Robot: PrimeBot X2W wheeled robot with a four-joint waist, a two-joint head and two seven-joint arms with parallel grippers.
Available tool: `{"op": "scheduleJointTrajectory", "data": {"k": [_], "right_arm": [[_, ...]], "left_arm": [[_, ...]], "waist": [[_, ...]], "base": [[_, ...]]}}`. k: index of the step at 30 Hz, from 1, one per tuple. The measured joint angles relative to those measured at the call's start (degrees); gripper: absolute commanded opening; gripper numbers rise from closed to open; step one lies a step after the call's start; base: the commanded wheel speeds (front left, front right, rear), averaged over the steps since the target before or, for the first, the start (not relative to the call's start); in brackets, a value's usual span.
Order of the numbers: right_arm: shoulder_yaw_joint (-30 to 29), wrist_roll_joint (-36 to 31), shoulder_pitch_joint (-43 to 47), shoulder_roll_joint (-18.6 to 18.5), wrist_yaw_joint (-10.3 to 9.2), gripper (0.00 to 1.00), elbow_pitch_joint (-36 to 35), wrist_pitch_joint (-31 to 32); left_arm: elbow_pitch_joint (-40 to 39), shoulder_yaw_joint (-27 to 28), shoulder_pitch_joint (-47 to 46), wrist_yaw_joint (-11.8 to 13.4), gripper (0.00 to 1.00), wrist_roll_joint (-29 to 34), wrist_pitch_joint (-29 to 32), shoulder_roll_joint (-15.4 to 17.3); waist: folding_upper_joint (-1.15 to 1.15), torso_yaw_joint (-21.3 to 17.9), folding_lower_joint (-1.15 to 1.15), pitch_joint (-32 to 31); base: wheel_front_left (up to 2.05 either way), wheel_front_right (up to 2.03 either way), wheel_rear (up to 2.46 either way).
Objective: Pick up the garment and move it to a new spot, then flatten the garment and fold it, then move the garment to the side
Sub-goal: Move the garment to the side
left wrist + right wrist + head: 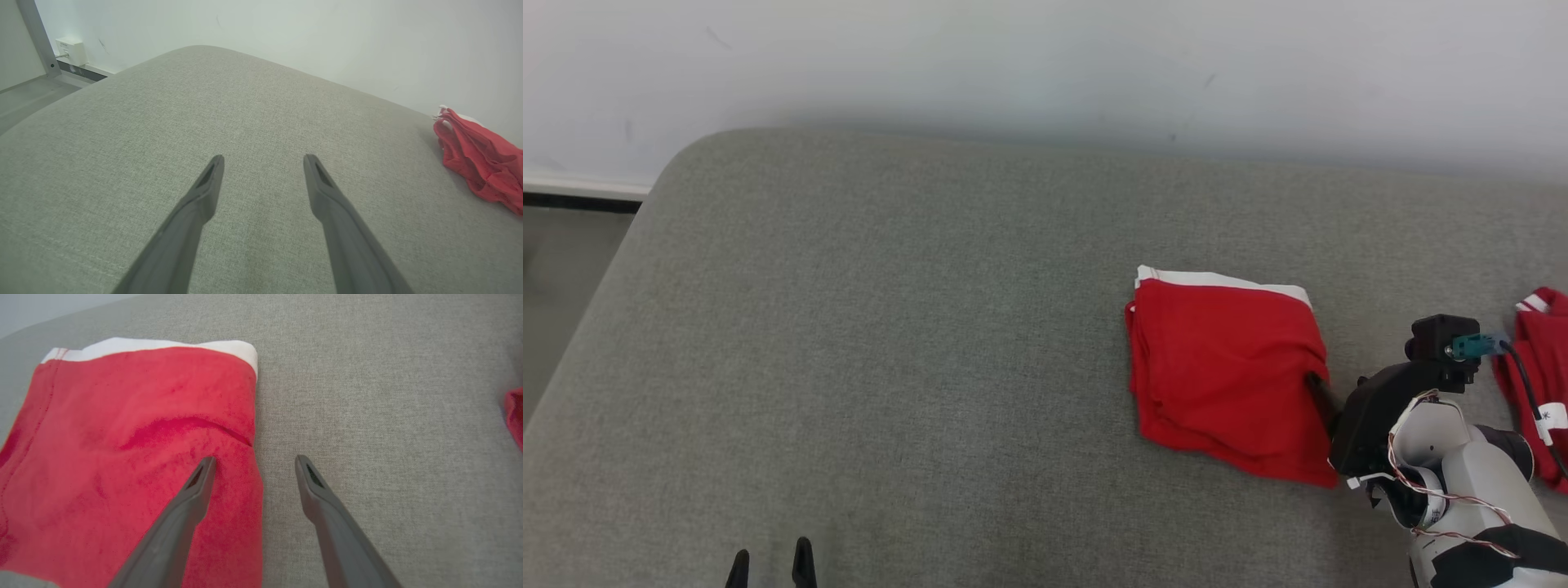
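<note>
Just inside the right claw (pixel 253 460), spread wide, lies the edge of the folded garment (pixel 122 449); left claw (pixel 263 159) also spread, idle. Imo scoop under all layers b4 pinching.

Pale forearm (pixel 1478 482) with black wrist housing (pixel 1380 416), teal connector (pixel 1470 346), thin red-white wires (pixel 1395 465); dark tapered fingers (pixel 196 212)

I had a wide grey upholstered cushion (pixel 890 327) before me, its far left corner rounded. Behind it ran a plain white wall (pixel 1045 65), lightly scuffed, with a dark skirting strip (pixel 580 200) above grey floor (pixel 564 269). A white socket box (pixel 70 51) sat low on the wall beside a grey metal post (pixel 36 36).
</note>
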Motion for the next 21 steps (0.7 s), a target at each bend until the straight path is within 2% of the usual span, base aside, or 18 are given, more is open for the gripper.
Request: {"op": "scheduleJointTrajectory", "data": {"k": [6, 13, 14, 15, 16, 21], "right_arm": [[-2.8, -3.8, -1.2, 1.2, 0.0, 1.0, 3.4, 1.4], [-2.1, -6.0, -3.5, 1.6, -0.35, 1.0, 5.9, 5.6], [-1.4, -6.0, -3.7, 1.5, -0.43, 0.87, 6.0, 6.4], [-0.4, -6.0, -3.9, 1.5, -0.44, 0.14, 5.9, 7.0], [0.8, -6.0, -3.9, 1.4, -0.45, 0.0, 5.8, 7.3], [8.0, -7.0, -4.4, -0.2, -0.16, 0.0, 3.6, 8.5]], "left_arm": [[0.1, -1.4, -0.8, 0.0, 1.0, -0.9, 0.0, 0.0], [0.2, -2.0, -1.0, 0.4, 1.0, -1.1, 0.0, 0.0], [0.3, -2.1, -1.0, 0.4, 1.0, -1.3, 0.0, 0.0], [0.3, -2.2, -1.0, 0.4, 1.0, -1.4, 0.0, 0.0], [0.3, -2.2, -1.0, 0.4, 1.0, -1.4, 0.0, 0.0], [0.1, -2.5, -1.0, 0.7, 1.0, -2.0, 0.0, 0.0]], "waist": [[0.0, 2.6, 0.0, 2.9], [-0.01, 4.1, -0.01, 4.6], [-0.01, 4.1, -0.01, 4.6], [-0.01, 4.0, -0.01, 4.5], [-0.01, 3.8, -0.01, 4.5], [0.0, 2.3, -0.01, 4.1]], "base": [[0.0, 0.0, 0.0], [0.0, 0.0, 0.0], [0.0, 0.0, 0.0], [0.0, 0.0, 0.0], [0.0, 0.0, 0.0], [0.0, 0.0, 0.0]]}}
